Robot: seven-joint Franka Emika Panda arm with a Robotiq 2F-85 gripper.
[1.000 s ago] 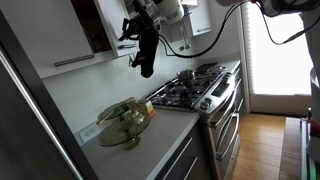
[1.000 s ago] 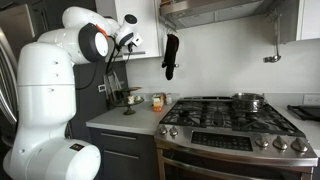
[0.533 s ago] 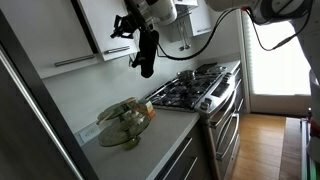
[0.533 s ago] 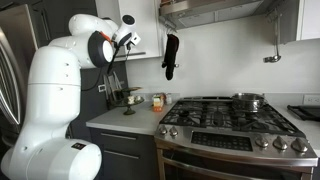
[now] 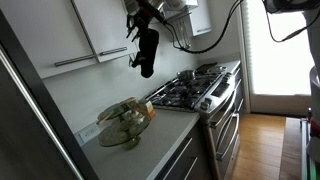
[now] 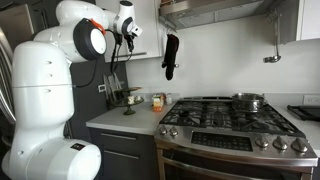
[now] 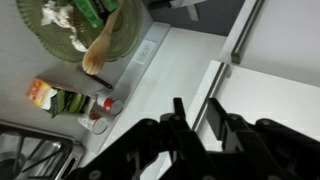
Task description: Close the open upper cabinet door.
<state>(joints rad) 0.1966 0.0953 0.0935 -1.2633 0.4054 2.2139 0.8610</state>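
The upper cabinet door [image 5: 112,25] is a glossy white panel with a slim horizontal silver handle [image 5: 92,35]. It now lies about flush with the cabinet front, and no dark interior shows. In the wrist view the door [image 7: 285,70] and its handle [image 7: 245,30] fill the right side. My gripper [image 5: 135,20] is at the door's lower right edge, by the panel in an exterior view [image 6: 128,30]. In the wrist view my gripper [image 7: 197,112] is open and holds nothing, and the door's pale lower edge runs between the fingers.
A black oven mitt [image 5: 147,52] hangs just below my gripper. A neighbouring white door has a horizontal silver handle [image 5: 80,60]. On the counter stand a tiered glass stand [image 5: 125,122] and small jars [image 6: 157,100]. The gas stove [image 6: 230,120] and the hood [image 6: 215,10] are alongside.
The upper cabinet door has swung from open, with its dark interior showing, to about flush. My gripper has moved with it toward the cabinet.
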